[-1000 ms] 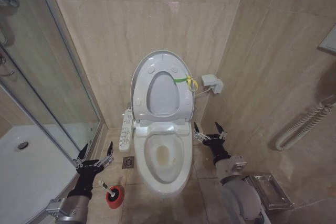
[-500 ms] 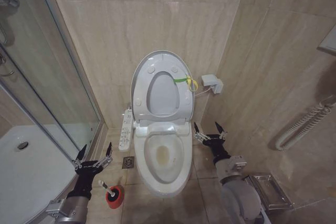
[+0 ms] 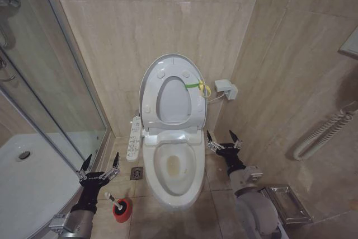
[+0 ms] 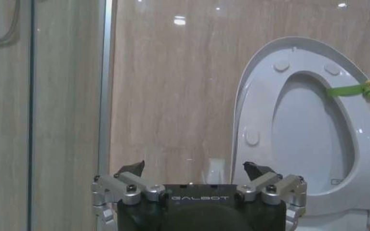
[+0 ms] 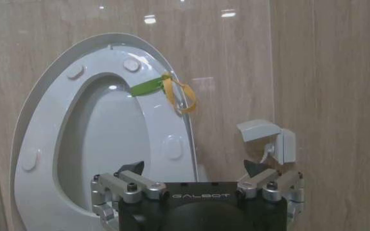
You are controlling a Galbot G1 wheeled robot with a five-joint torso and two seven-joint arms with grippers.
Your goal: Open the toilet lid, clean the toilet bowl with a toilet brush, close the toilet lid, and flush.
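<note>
The toilet bowl (image 3: pixel 178 167) sits in the middle of the floor ahead of me, open, with the toilet lid (image 3: pixel 172 90) and seat standing upright against the far wall, the yellow-green band (image 3: pixel 197 86) tied at the lid's right edge. So the opening looks done, and I judge the step in hand is to fetch the brush. My left gripper (image 3: pixel 99 167) hangs low at the near left of the bowl, fingers (image 3: pixel 87 163) spread apart and holding nothing. The toilet brush (image 3: pixel 111 197) stands in its red holder cup (image 3: pixel 123 209) on the floor, just beside and nearer than that gripper, its thin handle leaning toward it. To do this well I would come down over the handle with the fingers straddling it, close high on the stick, not near the cup, and lift straight out so the cup stays put. My right gripper (image 3: pixel 224 139) waits at the bowl's right side, fingers also spread and empty.
</note>
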